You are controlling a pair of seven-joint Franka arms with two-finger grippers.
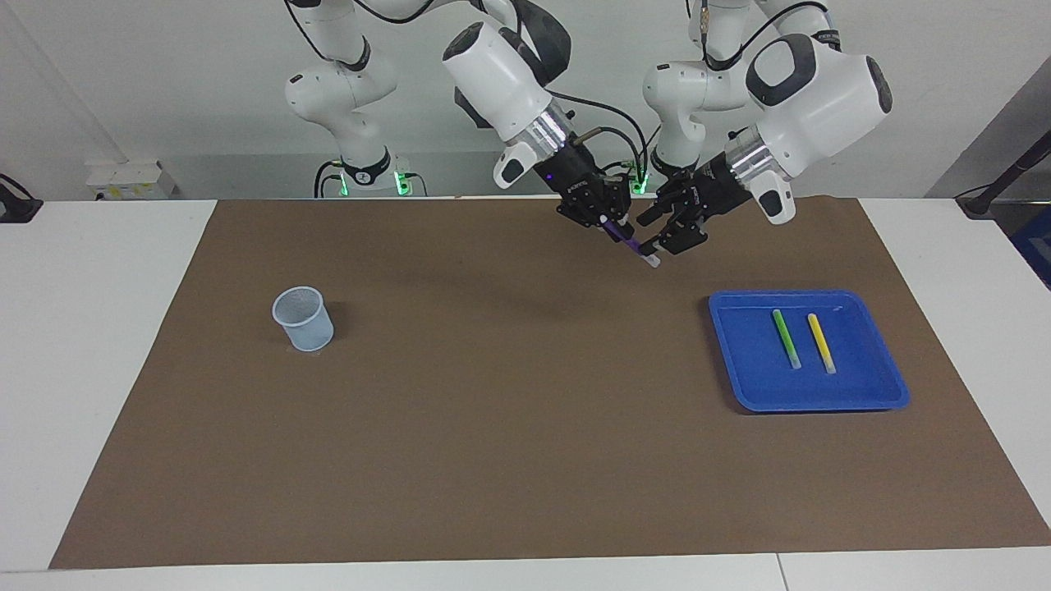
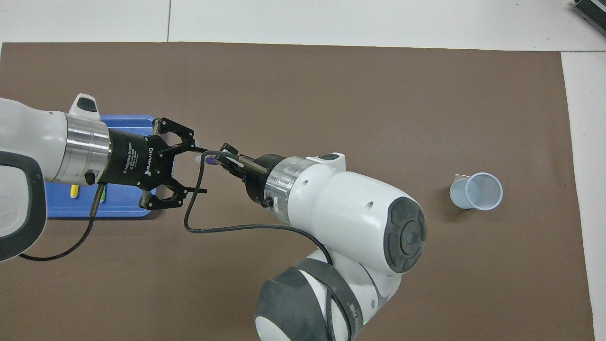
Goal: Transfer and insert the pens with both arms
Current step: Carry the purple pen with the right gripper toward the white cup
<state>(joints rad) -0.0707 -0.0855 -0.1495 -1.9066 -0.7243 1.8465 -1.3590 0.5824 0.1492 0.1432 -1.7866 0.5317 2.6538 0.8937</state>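
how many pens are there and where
3. The purple pen is up in the right gripper, beside the open left gripper. The green pen and yellow pen lie in the blue tray.

purple pen (image 1: pixel 627 240): slim purple stick, whitish end pointing down and sideways toward the left gripper; tilted, up in the air over the brown mat (image 1: pixel 493 394), gripped at its upper end by the right gripper (image 1: pixel 609 220)
left gripper (image 1: pixel 667 226): fingers spread, just beside the pen's whitish tip, not gripping it
green pen (image 1: pixel 786 338): lies flat in the blue tray (image 1: pixel 887 377), whitish end away from the robots
yellow pen (image 1: pixel 821 342): flat in the same tray, beside the green pen, roughly parallel, not touching, whitish end away from the robots
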